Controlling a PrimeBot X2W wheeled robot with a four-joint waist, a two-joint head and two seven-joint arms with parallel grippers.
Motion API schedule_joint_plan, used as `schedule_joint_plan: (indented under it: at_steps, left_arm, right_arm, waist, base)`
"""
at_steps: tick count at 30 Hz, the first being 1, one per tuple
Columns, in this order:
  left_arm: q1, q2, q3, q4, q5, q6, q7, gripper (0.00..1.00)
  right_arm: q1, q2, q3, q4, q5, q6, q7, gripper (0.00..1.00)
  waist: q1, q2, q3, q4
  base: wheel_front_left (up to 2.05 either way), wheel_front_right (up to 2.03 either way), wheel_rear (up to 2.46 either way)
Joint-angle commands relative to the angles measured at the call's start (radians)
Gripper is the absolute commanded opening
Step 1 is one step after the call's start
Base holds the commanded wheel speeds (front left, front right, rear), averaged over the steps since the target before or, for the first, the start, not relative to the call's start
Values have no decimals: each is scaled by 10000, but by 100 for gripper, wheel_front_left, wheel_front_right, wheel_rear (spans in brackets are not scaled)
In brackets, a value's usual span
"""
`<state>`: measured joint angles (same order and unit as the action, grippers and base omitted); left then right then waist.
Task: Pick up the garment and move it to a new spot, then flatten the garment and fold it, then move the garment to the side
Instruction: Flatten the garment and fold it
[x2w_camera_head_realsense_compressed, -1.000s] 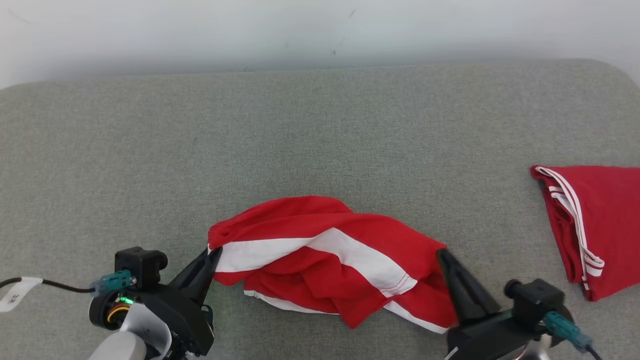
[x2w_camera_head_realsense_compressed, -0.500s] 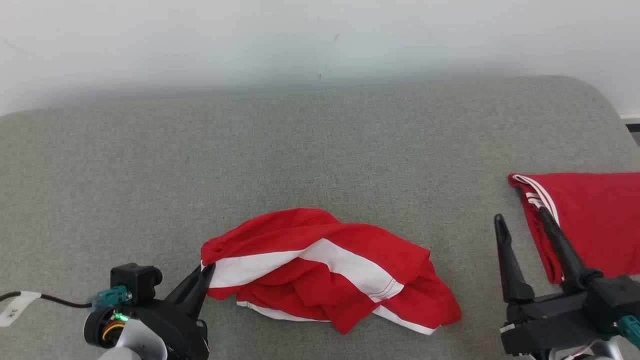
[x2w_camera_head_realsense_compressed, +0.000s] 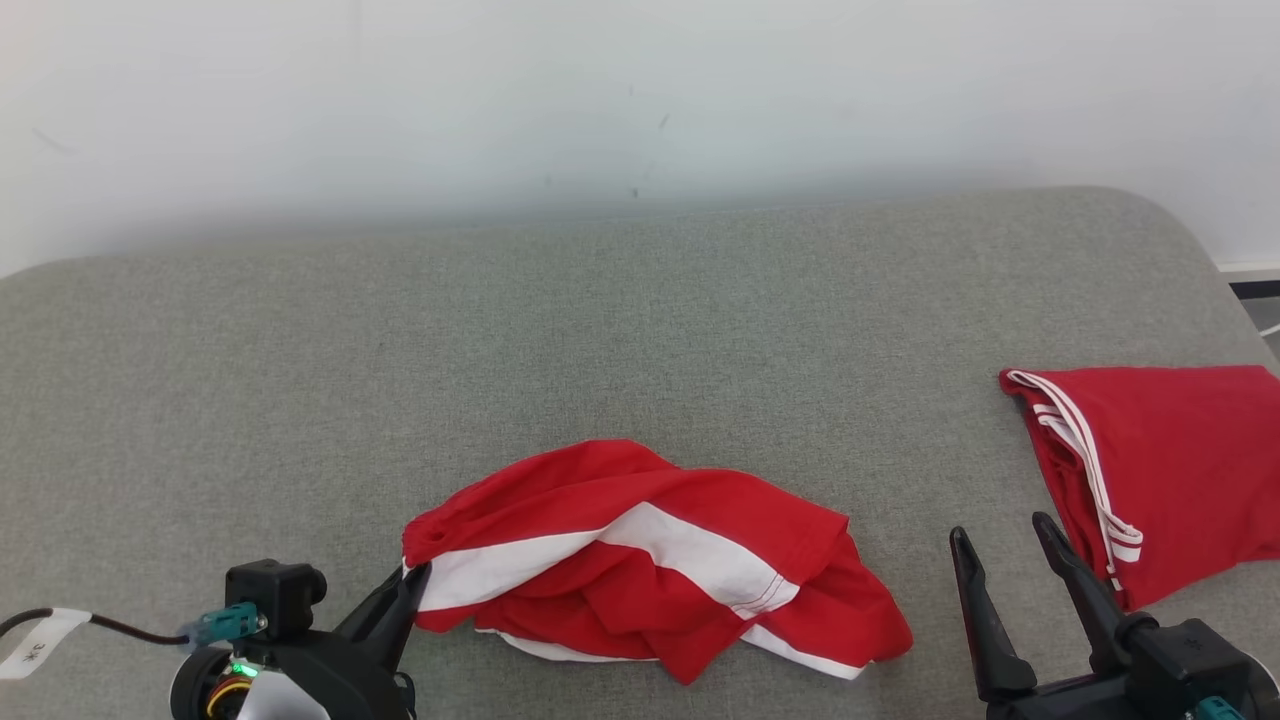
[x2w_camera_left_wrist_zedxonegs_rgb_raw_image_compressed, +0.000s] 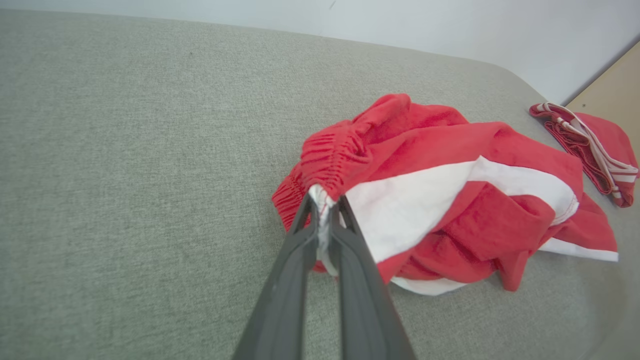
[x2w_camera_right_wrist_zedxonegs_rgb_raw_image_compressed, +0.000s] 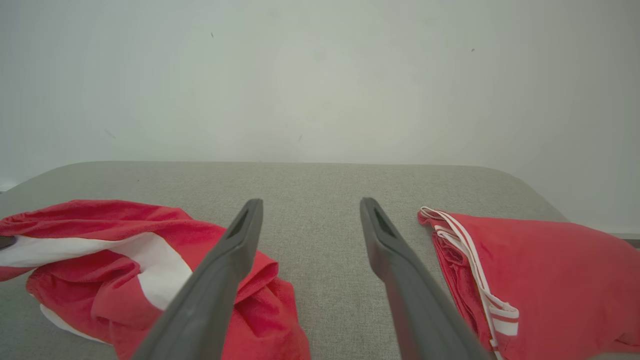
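Observation:
The garment (x2w_camera_head_realsense_compressed: 650, 565), red with a broad white stripe, lies crumpled near the front of the grey padded surface (x2w_camera_head_realsense_compressed: 600, 340). My left gripper (x2w_camera_head_realsense_compressed: 412, 578) is shut on its elastic waistband at the left end; the left wrist view shows the gripper (x2w_camera_left_wrist_zedxonegs_rgb_raw_image_compressed: 324, 199) pinching white and red cloth of the garment (x2w_camera_left_wrist_zedxonegs_rgb_raw_image_compressed: 450, 190). My right gripper (x2w_camera_head_realsense_compressed: 1000, 538) stands open with nothing in it, between the crumpled garment and a second red piece. In the right wrist view the right gripper (x2w_camera_right_wrist_zedxonegs_rgb_raw_image_compressed: 310, 206) hovers over bare grey fabric, the garment (x2w_camera_right_wrist_zedxonegs_rgb_raw_image_compressed: 125, 260) to its left.
A folded red garment with thin white stripes (x2w_camera_head_realsense_compressed: 1170, 470) lies at the right edge of the surface, also in the right wrist view (x2w_camera_right_wrist_zedxonegs_rgb_raw_image_compressed: 540, 270). A white wall (x2w_camera_head_realsense_compressed: 640, 100) rises behind. The rear and left of the surface are bare grey fabric.
My right gripper let go of the garment's right end, opened and drew away to the right. The head camera tilted up, showing more wall. The left gripper kept its hold.

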<state>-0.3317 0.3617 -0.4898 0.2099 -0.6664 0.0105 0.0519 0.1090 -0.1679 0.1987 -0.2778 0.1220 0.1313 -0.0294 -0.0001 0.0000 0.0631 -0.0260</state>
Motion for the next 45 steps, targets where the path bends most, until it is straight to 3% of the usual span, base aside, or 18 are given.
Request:
schedule_joint_plan:
  at_steps: [1, 19, 29, 45]
  left_arm:
    - [145, 63, -12, 9, -73, 30, 33, 0]
    - [158, 172, -155, -142, -87, 132, 148, 0]
    - [-212, 68, -239, -200, 3, 137, 87, 0]
    - [-797, -247, -466, 95, 76, -84, -178, 0]
  right_arm:
    - [138, 34, 3, -37, 75, -10, -9, 100]
    - [176, 69, 222, 97, 358, -10, 121, 100]
    - [-414, -411, 1596, 1327, 1482, -10, 1389, 100]
    - [-2176, -661, 2925, 3253, 2105, -10, 702, 100]
  waist:
    - [1, 0, -72, -14]
    - [1, 0, -86, -28]
    - [1, 0, 485, 207]
    - [1, 0, 1317, 703]
  base:
    - [0, 0, 0]
    - [0, 0, 0]
    - [0, 0, 0]
    - [0, 0, 0]
